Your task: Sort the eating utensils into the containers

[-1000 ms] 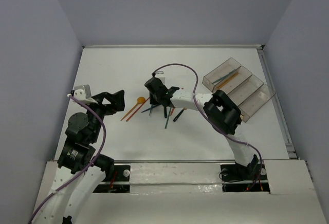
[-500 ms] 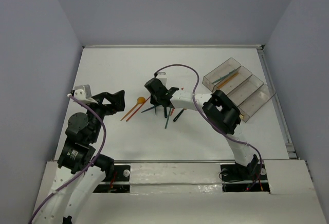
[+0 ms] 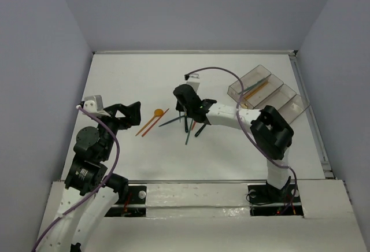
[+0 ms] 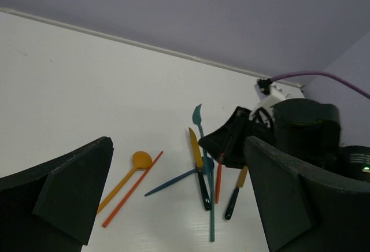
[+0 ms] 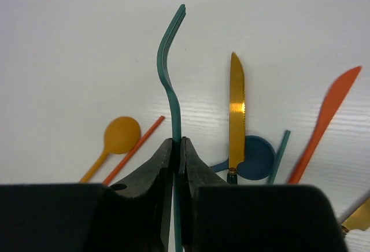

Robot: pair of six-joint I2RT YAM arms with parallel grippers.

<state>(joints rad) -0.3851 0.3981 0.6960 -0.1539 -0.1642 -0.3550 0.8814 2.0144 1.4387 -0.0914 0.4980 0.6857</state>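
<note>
My right gripper [image 5: 178, 148] is shut on the handle of a teal fork [image 5: 169, 73], whose tines stick out ahead of the fingers. In the top view this gripper [image 3: 186, 99] is over the utensil pile at mid-table. An orange spoon [image 5: 120, 136], a red-orange stick [image 4: 132, 189], a blue spoon [image 5: 254, 156], a gold-bladed knife [image 5: 236, 107] and a red knife [image 5: 326, 113] lie on the table. My left gripper [image 3: 124, 113] is open and empty, left of the pile. The clear divided tray [image 3: 287, 112] stands at the right, with a teal and an orange utensil [image 3: 254, 88] in its far bin.
A teal long-handled utensil [image 4: 211, 206] and a second dark-handled knife [image 4: 236, 191] lie in the pile. Grey walls close in the white table [image 3: 133, 73] on three sides. The right arm's purple cable [image 3: 219, 76] arcs above the table.
My right gripper has moved a little to the right with the teal fork, and its elbow has swung right toward the tray. The left arm has not moved.
</note>
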